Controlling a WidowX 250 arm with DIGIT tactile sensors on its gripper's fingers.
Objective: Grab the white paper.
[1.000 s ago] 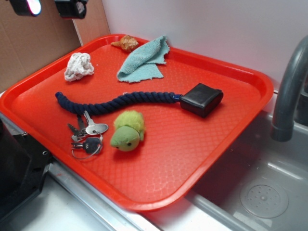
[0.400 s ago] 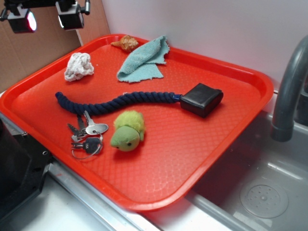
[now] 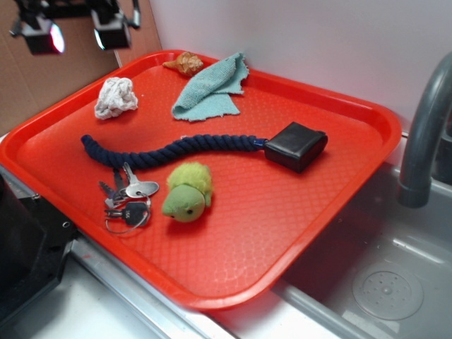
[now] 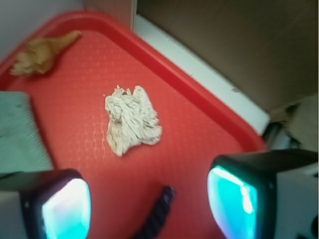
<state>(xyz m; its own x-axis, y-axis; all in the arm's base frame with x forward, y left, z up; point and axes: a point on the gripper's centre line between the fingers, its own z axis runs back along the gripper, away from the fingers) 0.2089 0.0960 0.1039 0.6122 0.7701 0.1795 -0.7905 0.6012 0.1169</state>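
Observation:
The white paper point(image 3: 116, 97) is a small crumpled ball lying on the red tray point(image 3: 296, 233) near its back left corner. In the wrist view the paper point(image 4: 130, 120) lies on the tray ahead of the fingers, a little left of centre. My gripper point(image 3: 76, 35) hangs open and empty in the air above the tray's left rim, up and to the left of the paper. Its two fingertips point(image 4: 65, 209) stand wide apart with nothing between them.
On the tray lie a light-teal cloth point(image 3: 212, 87), a brown shell point(image 3: 184, 63), a dark blue rope point(image 3: 169, 150) joined to a black case point(image 3: 296, 145), a bunch of keys point(image 3: 128, 199) and a green plush toy point(image 3: 188, 192). A grey faucet point(image 3: 424, 127) and sink stand at the right.
My gripper has come down a little at the top left, over the tray's left rim. The things on the tray have not moved.

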